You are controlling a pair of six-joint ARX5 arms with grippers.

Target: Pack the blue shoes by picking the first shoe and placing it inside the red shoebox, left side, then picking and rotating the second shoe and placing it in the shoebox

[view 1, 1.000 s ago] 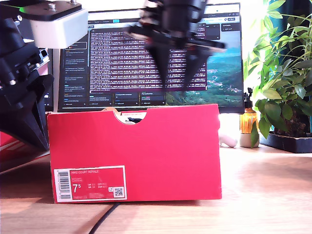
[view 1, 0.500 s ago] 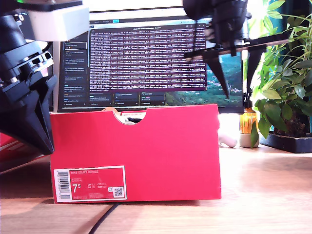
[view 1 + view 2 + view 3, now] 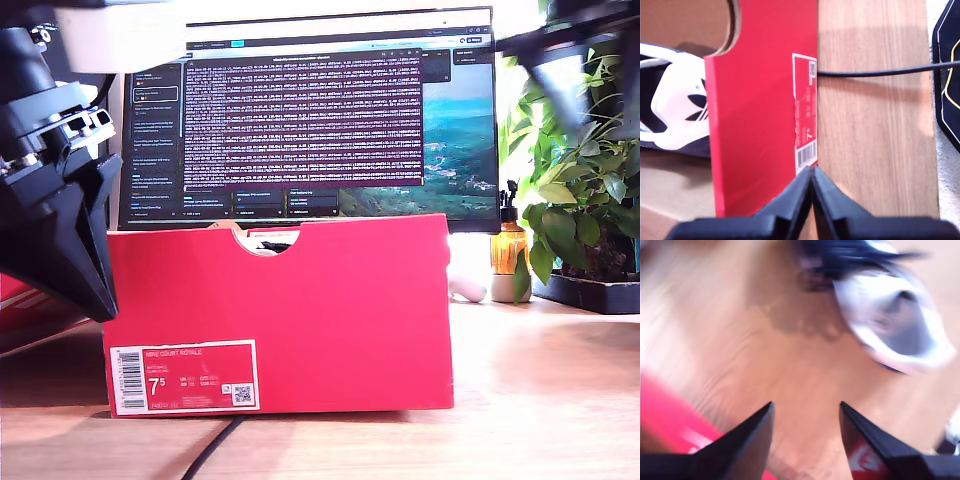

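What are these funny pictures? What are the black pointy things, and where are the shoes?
I am a robot with two arms. One camera faces the big red cardboard shoebox on the wooden table; a computer screen and a leafy plant stand behind. Two more cameras ride on my arms. The black points are my pinchers. My first end effector is shut and empty beside the box, where one navy-and-white shoe lies inside. My second end effector is open and empty, above the blurry other shoe.
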